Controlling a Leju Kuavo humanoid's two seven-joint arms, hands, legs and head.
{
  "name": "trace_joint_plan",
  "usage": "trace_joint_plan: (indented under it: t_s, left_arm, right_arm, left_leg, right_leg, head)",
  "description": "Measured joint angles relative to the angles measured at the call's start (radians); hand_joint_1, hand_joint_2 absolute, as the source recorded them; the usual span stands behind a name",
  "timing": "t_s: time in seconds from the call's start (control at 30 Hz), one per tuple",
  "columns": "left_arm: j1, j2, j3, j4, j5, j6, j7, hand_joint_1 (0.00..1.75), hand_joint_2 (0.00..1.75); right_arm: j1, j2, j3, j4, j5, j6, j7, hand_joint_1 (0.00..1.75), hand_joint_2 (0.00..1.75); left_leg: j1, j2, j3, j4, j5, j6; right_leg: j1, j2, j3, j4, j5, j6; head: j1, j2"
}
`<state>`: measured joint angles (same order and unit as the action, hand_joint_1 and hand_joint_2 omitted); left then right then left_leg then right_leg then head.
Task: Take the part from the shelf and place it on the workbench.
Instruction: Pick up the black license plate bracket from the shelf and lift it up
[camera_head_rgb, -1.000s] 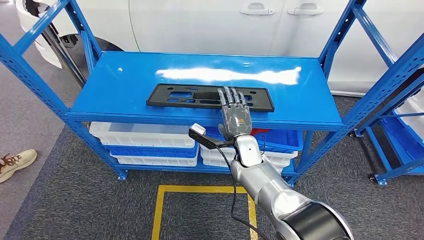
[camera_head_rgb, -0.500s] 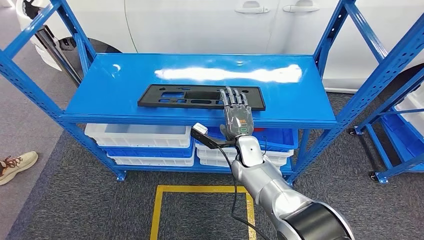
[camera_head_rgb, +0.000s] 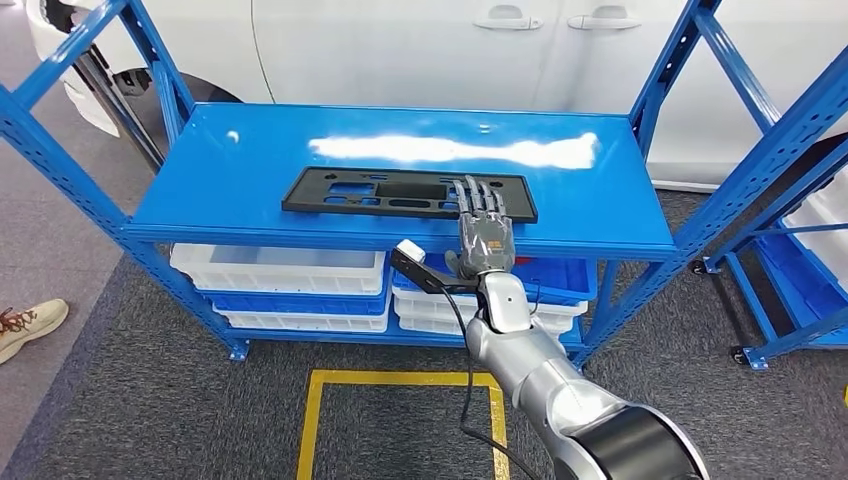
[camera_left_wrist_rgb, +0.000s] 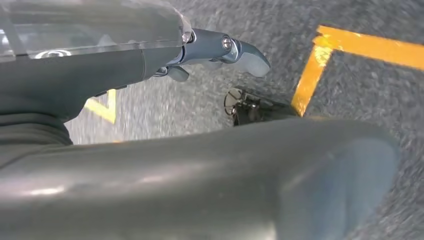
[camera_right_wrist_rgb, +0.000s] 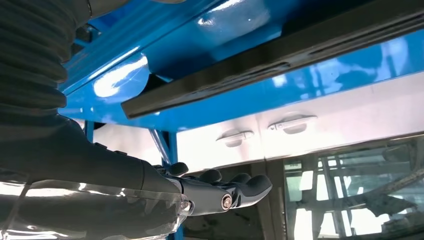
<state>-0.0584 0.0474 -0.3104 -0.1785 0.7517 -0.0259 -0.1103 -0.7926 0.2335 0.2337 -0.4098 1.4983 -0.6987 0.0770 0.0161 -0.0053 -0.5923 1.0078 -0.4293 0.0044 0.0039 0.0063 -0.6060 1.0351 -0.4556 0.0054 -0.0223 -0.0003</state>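
Since a second ago the right hand (camera_head_rgb: 485, 232) has crept a little toward 3 o'clock over the black part (camera_head_rgb: 400, 194), which lies flat on the blue shelf (camera_head_rgb: 250, 160), fingers spread and grasping nothing, so the pick seems only beginning.

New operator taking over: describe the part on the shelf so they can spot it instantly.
Find the blue metal shelf in front of the white car. On its top level lies the part, under the right hand's fingertips. It is a long, flat black panel with cutouts, unlike the white and blue bins below.
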Motion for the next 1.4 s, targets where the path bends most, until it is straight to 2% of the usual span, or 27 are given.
trace_joint_plan:
  t_s: [0.03, 0.13, 0.17, 0.2, 0.23, 0.3, 0.37, 0.47, 0.5, 0.57, 0.63, 0.67, 0.7, 0.73, 0.8, 0.87, 0.97, 1.03, 1.07, 1.13, 1.17, 1.2, 1.23, 1.3, 1.33, 1.37, 1.4]
  left_arm:
    - [0.001, -0.002, 0.015, 0.000, 0.011, -0.004, 0.004, 0.00, 0.00]
    - [0.001, -0.004, 0.046, 0.000, 0.022, 0.002, 0.006, 0.00, 0.00]
    - [0.002, -0.004, 0.052, 0.000, 0.022, 0.008, 0.006, 0.00, 0.00]
    - [0.002, -0.004, 0.057, 0.000, 0.021, 0.013, 0.004, 0.00, 0.00]
    - [0.002, -0.005, 0.061, 0.000, 0.018, 0.018, 0.002, 0.00, 0.00]
    - [0.002, -0.007, 0.064, 0.000, 0.010, 0.023, -0.004, 0.00, 0.00]
    - [0.001, -0.007, 0.065, 0.000, 0.004, 0.025, -0.007, 0.00, 0.00]
    - [0.001, -0.007, 0.065, 0.000, -0.003, 0.029, -0.008, 0.00, 0.00]
    - [0.001, -0.008, 0.065, 0.000, -0.004, 0.031, -0.009, 0.00, 0.00]
    - [0.001, -0.008, 0.065, 0.000, -0.006, 0.034, -0.010, 0.00, 0.00]
    - [0.001, -0.009, 0.065, 0.000, -0.008, 0.036, -0.010, 0.00, 0.00]
    - [0.002, -0.009, 0.065, 0.000, -0.009, 0.037, -0.011, 0.00, 0.00]
    - [0.003, -0.009, 0.065, 0.000, -0.011, 0.038, -0.012, 0.00, 0.00]
    - [0.003, -0.009, 0.065, 0.000, -0.012, 0.039, -0.013, 0.00, 0.00]
    - [0.003, -0.008, 0.065, 0.000, -0.014, 0.040, -0.016, 0.00, 0.00]
    - [0.001, -0.008, 0.065, 0.000, -0.014, 0.041, -0.017, 0.00, 0.00]
    - [0.000, -0.009, 0.065, 0.000, -0.015, 0.042, -0.018, 0.00, 0.00]
    - [0.001, -0.010, 0.065, 0.000, -0.018, 0.043, -0.021, 0.00, 0.00]
    - [0.001, -0.011, 0.065, 0.000, -0.019, 0.044, -0.025, 0.00, 0.00]
    - [0.001, -0.011, 0.065, 0.000, -0.022, 0.043, -0.040, 0.00, 0.00]
    - [0.001, -0.010, 0.065, 0.000, -0.023, 0.042, -0.047, 0.00, 0.00]
    - [0.001, -0.010, 0.065, 0.000, -0.023, 0.042, -0.051, 0.00, 0.00]
    - [0.001, -0.011, 0.064, 0.000, -0.024, 0.041, -0.054, 0.00, 0.00]
    - [0.001, -0.011, 0.064, 0.000, -0.025, 0.041, -0.057, 0.00, 0.00]
    - [0.001, -0.012, 0.064, 0.000, -0.025, 0.041, -0.057, 0.00, 0.00]
    - [0.000, -0.012, 0.064, 0.000, -0.025, 0.041, -0.058, 0.00, 0.00]
    - [0.000, -0.013, 0.064, 0.000, -0.025, 0.041, -0.058, 0.00, 0.00]
  right_arm:
    - [0.000, -0.002, -0.003, 0.000, 0.003, 0.000, 0.001, 0.00, 1.75]
    - [0.009, -0.008, -0.008, 0.001, 0.010, 0.000, 0.006, 0.00, 1.75]
    - [0.013, -0.010, -0.009, 0.002, 0.012, 0.000, 0.008, 0.00, 1.75]
    - [0.016, -0.011, -0.010, 0.002, 0.012, 0.000, 0.009, 0.00, 1.75]
    - [0.018, -0.012, -0.012, 0.002, 0.013, 0.000, 0.010, 0.00, 1.75]
    - [0.017, -0.012, -0.013, -0.001, 0.015, 0.000, 0.006, 0.00, 1.75]
    - [0.017, -0.012, -0.014, -0.005, 0.017, 0.000, -0.004, 0.00, 1.75]
    - [0.021, -0.011, -0.015, -0.013, 0.017, 0.000, -0.026, 0.00, 1.75]
    - [0.021, -0.010, -0.015, -0.016, 0.017, 0.000, -0.031, 0.00, 1.75]
    - [0.021, -0.009, -0.015, -0.022, 0.017, 0.000, -0.037, 0.00, 1.75]
    - [0.026, -0.008, -0.015, -0.024, 0.019, 0.000, -0.041, 0.00, 1.75]
    - [0.029, -0.007, -0.015, -0.025, 0.022, 0.000, -0.044, 0.00, 1.75]
    - [0.032, -0.006, -0.015, -0.025, 0.025, 0.000, -0.048, 0.00, 1.75]
    - [0.034, -0.004, -0.015, -0.026, 0.028, 0.000, -0.053, 0.00, 1.75]
    - [0.035, 0.006, -0.015, -0.028, 0.038, 0.000, -0.062, 0.00, 1.75]
    - [0.036, 0.016, -0.014, -0.032, 0.047, 0.000, -0.070, 0.00, 1.75]
    - [0.040, 0.030, -0.012, -0.035, 0.053, 0.000, -0.080, 0.00, 1.75]
    - [0.041, 0.038, -0.010, -0.039, 0.057, 0.000, -0.087, 0.00, 1.75]
    - [0.042, 0.041, -0.007, -0.041, 0.058, 0.000, -0.089, 0.00, 1.75]
    - [0.046, 0.044, -0.003, -0.041, 0.060, 0.000, -0.092, 0.00, 1.75]
    - [0.049, 0.045, -0.001, -0.041, 0.060, 0.000, -0.092, 0.00, 1.75]
    - [0.051, 0.045, 0.000, -0.041, 0.060, 0.000, -0.093, 0.00, 1.75]
    - [0.053, 0.046, 0.002, -0.041, 0.060, 0.000, -0.093, 0.00, 1.75]
    - [0.051, 0.049, 0.004, -0.042, 0.060, 0.000, -0.093, 0.00, 1.75]
    - [0.050, 0.051, 0.005, -0.042, 0.060, 0.000, -0.093, 0.00, 1.75]
    - [0.049, 0.053, 0.006, -0.043, 0.060, 0.000, -0.093, 0.00, 1.75]
    - [0.048, 0.054, 0.006, -0.043, 0.059, 0.000, -0.094, 0.00, 1.75]
  left_leg:
    - [0.003, 0.001, 0.001, -0.005, 0.003, 0.005]
    - [0.003, 0.002, 0.001, -0.006, 0.005, 0.011]
    - [0.003, 0.002, 0.000, -0.006, 0.005, 0.011]
    - [0.003, 0.002, 0.000, -0.005, 0.005, 0.011]
    - [0.004, 0.002, 0.000, -0.003, 0.004, 0.010]
    - [0.002, 0.001, -0.001, 0.002, 0.000, 0.004]
    - [-0.001, 0.000, -0.003, 0.007, -0.003, -0.006]
    - [0.001, 0.000, -0.003, 0.005, -0.003, -0.024]
    - [0.003, 0.001, -0.008, 0.016, -0.013, -0.030]
    - [0.005, 0.001, -0.042, 0.095, -0.062, -0.037]
    - [0.005, 0.001, -0.102, 0.228, -0.121, -0.041]
    - [0.005, 0.001, -0.124, 0.275, -0.133, -0.042]
    - [0.005, 0.001, -0.130, 0.286, -0.126, -0.042]
    - [0.005, 0.001, -0.116, 0.256, -0.101, -0.040]
    - [0.004, 0.001, -0.053, 0.126, -0.037, -0.033]
    - [0.000, 0.000, -0.008, 0.030, -0.009, -0.024]
    - [-0.003, -0.002, -0.003, 0.010, -0.007, -0.009]
    - [0.001, -0.001, 0.000, 0.002, -0.001, 0.003]
    - [0.002, 0.000, 0.001, -0.002, 0.001, 0.008]
    - [0.001, 0.001, 0.000, -0.002, 0.002, 0.013]
    - [0.000, 0.000, -0.001, -0.002, 0.002, 0.014]
    - [0.000, 0.000, -0.001, -0.001, 0.002, 0.014]
    - [0.000, -0.001, -0.001, 0.000, 0.002, 0.013]
    - [0.000, -0.002, 0.000, 0.002, 0.000, 0.011]
    - [-0.002, -0.003, -0.001, 0.004, -0.002, 0.007]
    - [-0.003, -0.003, -0.001, 0.005, -0.002, 0.003]
    - [-0.005, -0.003, -0.003, 0.006, -0.003, -0.001]
  right_leg:
    - [-0.001, 0.000, -0.015, 0.035, -0.023, 0.005]
    - [-0.007, -0.001, -0.102, 0.220, -0.110, 0.016]
    - [-0.010, -0.001, -0.120, 0.256, -0.116, 0.018]
    - [-0.013, -0.001, -0.121, 0.255, -0.103, 0.020]
    - [-0.015, -0.001, -0.103, 0.217, -0.075, 0.021]
    - [-0.018, -0.003, -0.035, 0.078, -0.011, 0.018]
    - [-0.015, -0.003, 0.003, -0.005, 0.013, 0.010]
    - [-0.012, -0.001, 0.005, -0.016, 0.015, -0.009]
    - [-0.013, -0.002, 0.006, -0.019, 0.018, -0.016]
    - [-0.015, -0.004, 0.009, -0.025, 0.021, -0.026]
    - [-0.012, -0.005, 0.010, -0.025, 0.020, -0.030]
    - [-0.011, -0.006, 0.010, -0.024, 0.019, -0.031]
    - [-0.010, -0.005, 0.010, -0.023, 0.019, -0.032]
    - [-0.009, -0.005, 0.011, -0.022, 0.018, -0.032]
    - [-0.008, -0.003, 0.012, -0.018, 0.015, -0.029]
    - [-0.005, -0.001, 0.009, -0.014, 0.013, -0.021]
    - [-0.005, -0.001, 0.006, -0.015, 0.013, -0.004]
    - [-0.006, -0.001, -0.006, 0.015, -0.011, 0.006]
    - [-0.007, -0.002, -0.026, 0.060, -0.039, 0.010]
    - [-0.009, -0.002, -0.086, 0.190, -0.099, 0.015]
    - [-0.010, -0.002, -0.111, 0.242, -0.115, 0.017]
    - [-0.010, -0.002, -0.120, 0.261, -0.112, 0.017]
    - [-0.010, -0.002, -0.112, 0.242, -0.092, 0.017]
    - [-0.009, -0.002, -0.050, 0.111, -0.026, 0.008]
    - [-0.007, -0.002, -0.019, 0.047, -0.002, 0.003]
    - [-0.004, -0.002, 0.002, 0.001, 0.012, -0.001]
    - [-0.002, -0.002, 0.009, -0.016, 0.013, -0.004]
  head:
    - [0.000, 0.000]
    - [0.000, 0.000]
    - [0.000, 0.000]
    - [0.000, 0.000]
    - [0.000, 0.000]
    - [0.000, 0.000]
    - [0.000, 0.000]
    - [0.000, 0.000]
    - [0.000, 0.000]
    - [0.000, 0.000]
    - [0.000, 0.000]
    - [0.000, 0.000]
    - [0.000, 0.000]
    - [0.000, 0.000]
    - [0.000, 0.000]
    - [0.000, 0.000]
    - [0.000, 0.000]
    - [0.000, 0.000]
    - [0.000, 0.000]
    - [0.000, 0.000]
    - [0.000, 0.000]
    - [0.000, 0.000]
    - [0.000, 0.000]
    - [0.000, 0.000]
    - [0.000, 0.000]
    - [0.000, 0.000]
    - [0.000, 0.000]
